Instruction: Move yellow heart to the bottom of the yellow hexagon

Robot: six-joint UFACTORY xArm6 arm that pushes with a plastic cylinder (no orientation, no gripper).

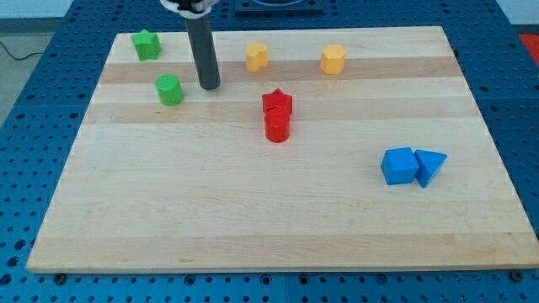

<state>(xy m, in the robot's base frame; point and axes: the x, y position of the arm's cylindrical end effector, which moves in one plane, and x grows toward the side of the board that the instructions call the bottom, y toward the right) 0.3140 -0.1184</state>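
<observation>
Two yellow blocks sit near the view's top, yellow heart (pixel 257 56) left of yellow hexagon (pixel 333 59); the bare tip (pixel 210 86), holding nothing, risks nudging the heart askew.

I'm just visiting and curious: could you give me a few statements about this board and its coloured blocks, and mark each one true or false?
1. My tip touches the yellow heart. False: it stands apart, to the view's left and below it.
2. The yellow hexagon lies to the view's right of the yellow heart. True.
3. The red star and red cylinder sit close together. True.
4. The blue cube is near the view's top left. False: it is at the lower right, beside the blue triangle.
5. Two green blocks lie at the view's left. True.
</observation>
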